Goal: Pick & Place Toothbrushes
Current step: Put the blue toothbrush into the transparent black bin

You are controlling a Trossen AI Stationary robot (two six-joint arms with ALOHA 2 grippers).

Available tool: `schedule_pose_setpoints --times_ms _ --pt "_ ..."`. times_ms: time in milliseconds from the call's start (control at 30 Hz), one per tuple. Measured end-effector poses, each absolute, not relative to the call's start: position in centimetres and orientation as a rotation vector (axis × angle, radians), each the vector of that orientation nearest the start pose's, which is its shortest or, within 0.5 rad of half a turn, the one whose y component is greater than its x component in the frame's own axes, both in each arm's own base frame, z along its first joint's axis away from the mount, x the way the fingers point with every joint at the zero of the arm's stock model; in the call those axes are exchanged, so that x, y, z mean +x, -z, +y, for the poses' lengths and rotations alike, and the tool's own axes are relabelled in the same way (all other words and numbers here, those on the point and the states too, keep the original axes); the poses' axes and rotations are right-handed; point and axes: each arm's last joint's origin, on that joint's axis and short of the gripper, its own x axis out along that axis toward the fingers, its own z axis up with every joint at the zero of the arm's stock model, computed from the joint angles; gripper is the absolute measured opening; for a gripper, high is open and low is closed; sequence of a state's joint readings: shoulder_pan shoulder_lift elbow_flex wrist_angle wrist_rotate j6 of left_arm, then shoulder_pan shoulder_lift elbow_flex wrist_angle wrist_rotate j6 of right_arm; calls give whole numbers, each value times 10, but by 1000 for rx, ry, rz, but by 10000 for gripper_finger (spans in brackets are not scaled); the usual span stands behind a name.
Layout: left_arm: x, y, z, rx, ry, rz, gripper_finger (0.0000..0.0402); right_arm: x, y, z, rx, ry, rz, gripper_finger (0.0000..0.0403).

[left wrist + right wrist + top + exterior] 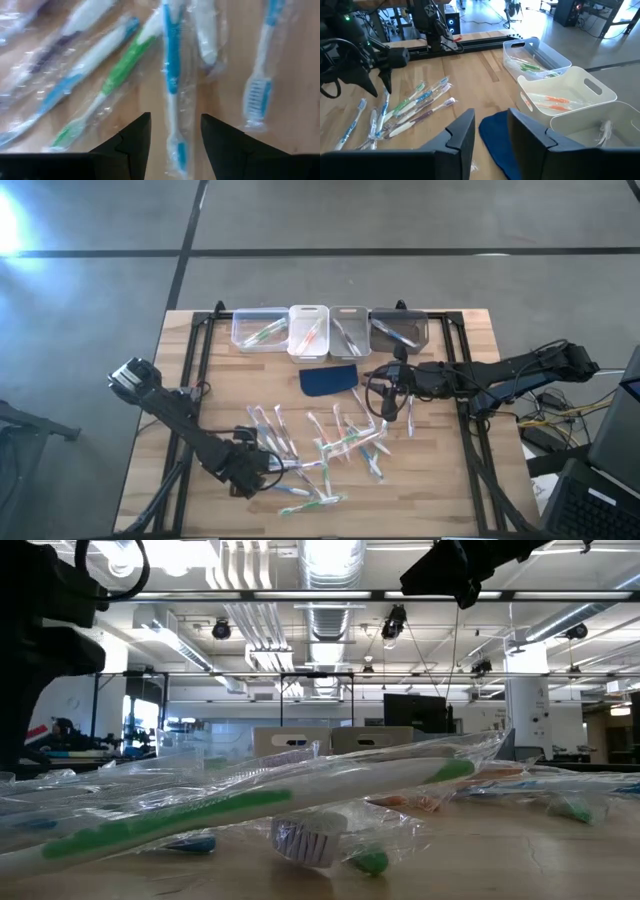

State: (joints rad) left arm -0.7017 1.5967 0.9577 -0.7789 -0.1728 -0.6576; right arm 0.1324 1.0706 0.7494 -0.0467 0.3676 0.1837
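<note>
Toothbrushes (318,448) lay scattered in clear wrappers across the middle and near part of your wooden table (450,480), green, blue and orange-red accents mixed through the heap. You had the left gripper (243,470) low at the heap's left edge, its fingers (131,142) parted with a blue-handled toothbrush (171,75) lying on the wood in the gap between them; nothing was grasped there. A green-handled toothbrush (117,75) lay just beside it at an angle.

You had the right gripper (385,385) raised above the table, just right of the dark blue pad (329,379) and in front of the bins. In the right wrist view its fingers (462,131) stood a little apart with nothing between them, the pad (497,137) showing below the gap.

4 bins sat in a row at the far edge. The clear bin (260,328) at the left end held green-accented brushes, the white bin (310,330) next to it held orange-red ones, the grey bin (350,330) held pale ones, and the dark bin (400,328) closed the row at the right; I could not tell what lay in that one.

From table height, a green-handled brush (250,805) in its wrapper filled your foreground.
</note>
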Motion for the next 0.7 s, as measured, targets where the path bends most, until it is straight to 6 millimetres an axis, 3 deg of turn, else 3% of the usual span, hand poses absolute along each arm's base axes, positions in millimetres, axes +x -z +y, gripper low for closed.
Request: schedule_pose_setpoints --times_ms 567,700 --pt "204 -150 -166 25 5 1338 176 232 -280 21 89 264 336 153" --pt "203 -148 -165 28 7 1341 161 232 -280 20 89 265 336 160"
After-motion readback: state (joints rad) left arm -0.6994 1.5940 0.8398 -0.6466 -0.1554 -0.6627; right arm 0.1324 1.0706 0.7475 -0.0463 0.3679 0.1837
